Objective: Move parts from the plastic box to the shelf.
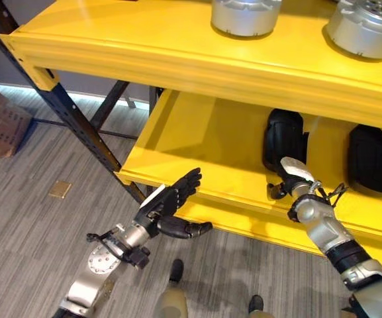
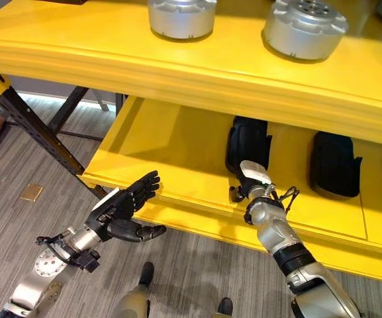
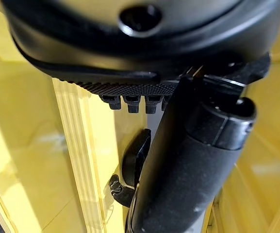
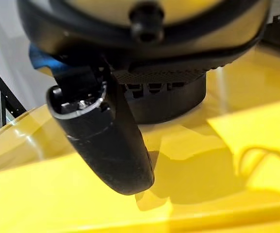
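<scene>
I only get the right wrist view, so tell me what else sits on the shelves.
Observer: A second black part lies on the lower shelf, right of the black part at your right hand.
Operator: Report the upper shelf.
Observer: The upper shelf holds several silver parts.
Operator: Now the left hand.
Observer: The left hand is open and empty, by the lower shelf's front edge.

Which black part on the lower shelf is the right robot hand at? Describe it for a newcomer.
Find the yellow rack, then its lower shelf, where several black parts stand side by side. The one meant is the leftmost part. Unlike its neighbour, it has the right robot hand directly in front of it.
</scene>
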